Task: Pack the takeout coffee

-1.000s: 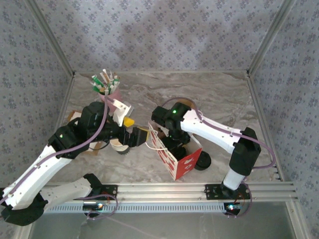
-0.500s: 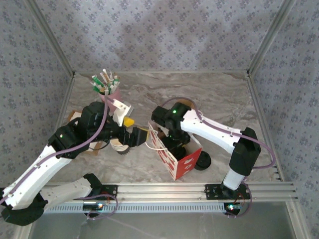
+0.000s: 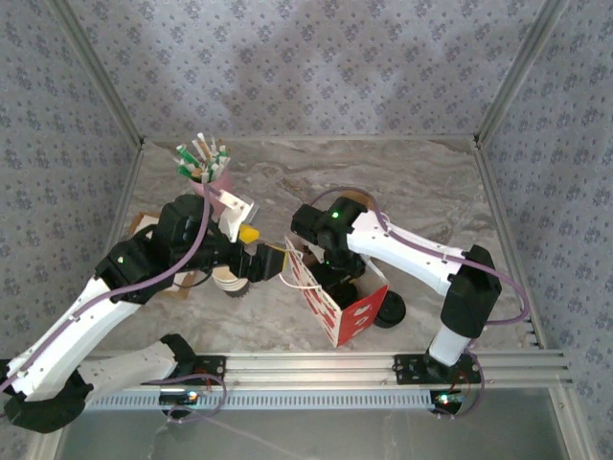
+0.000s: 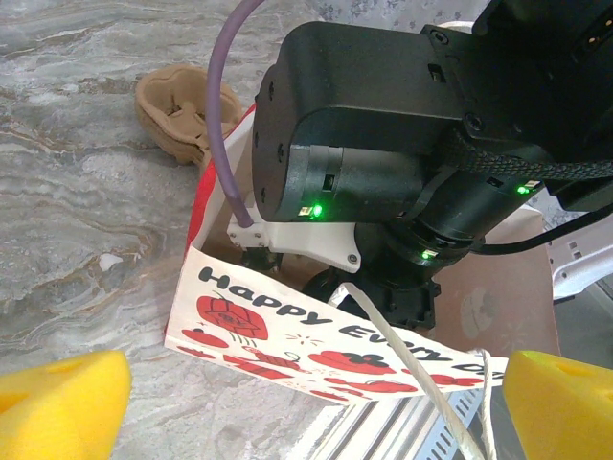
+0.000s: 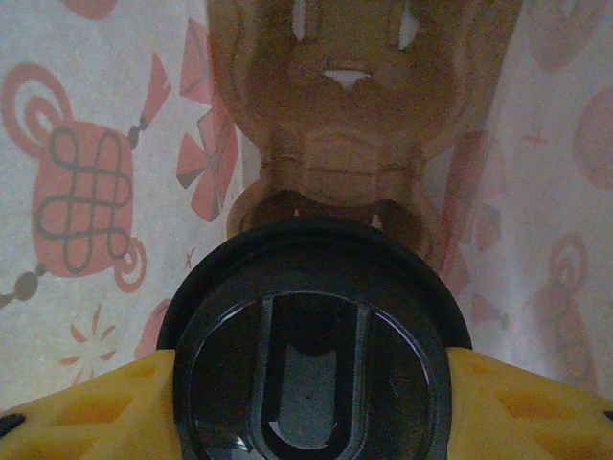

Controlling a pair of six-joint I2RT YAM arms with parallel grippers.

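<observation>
The right gripper (image 5: 306,402) pinches the black-lidded takeout coffee (image 5: 311,326) inside the red-and-white paper bag (image 3: 351,318), a pulp carrier (image 5: 345,125) beyond it, the left gripper (image 4: 311,401) wide open and empty at the bag's rim; released off-centre, the cup could topple and spill.

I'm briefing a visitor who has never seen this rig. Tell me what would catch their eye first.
The red-and-white paper bag near the front middle of the table stands out, the right arm reaching down into its open top. Inside, the right fingers clasp the takeout coffee by its black lid, a brown pulp carrier beyond it. The left fingers gape wide beside the bag's rim.
</observation>
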